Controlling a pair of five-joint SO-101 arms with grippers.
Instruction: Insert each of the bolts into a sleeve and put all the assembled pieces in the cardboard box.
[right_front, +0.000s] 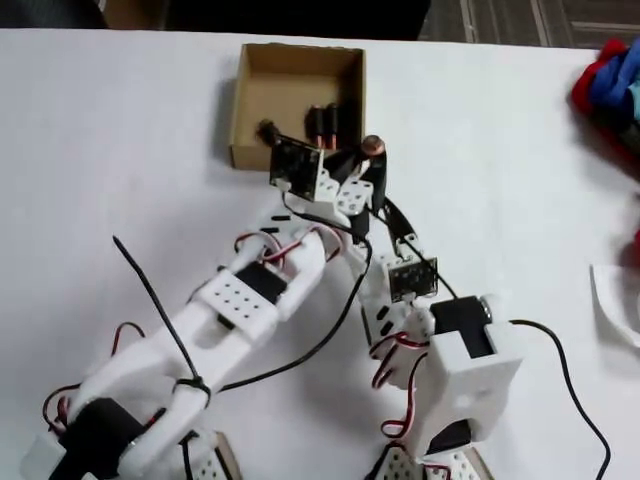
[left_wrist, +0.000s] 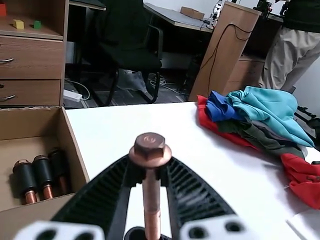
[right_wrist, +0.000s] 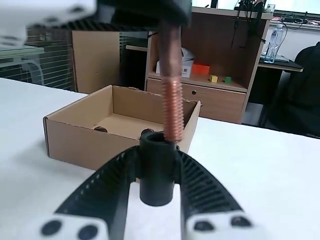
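Two grippers meet, lower centre of frame: right gripper (right_wrist: 158, 155) clenched on the black cylindrical sleeve (right_wrist: 157, 185), left gripper (left_wrist: 150, 167) clamping the copper hex-head bolt (left_wrist: 149, 147), tip at the sleeve's mouth. Off-centre, it may snag the rim. Beyond, mid-left, brown cardboard box (right_wrist: 75, 135) holds assembled pieces (left_wrist: 35, 177).

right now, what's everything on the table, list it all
cardboard box: one, brown, table's far side
assembled pieces: four, black and copper, inside the box
bolt: one, copper, upright, tip at the sleeve's mouth
sleeve: one, black, under the bolt
clothes: one pile, red, blue, teal, table's right edge
table: one, white
left gripper: shut on the bolt
right gripper: shut on the sleeve
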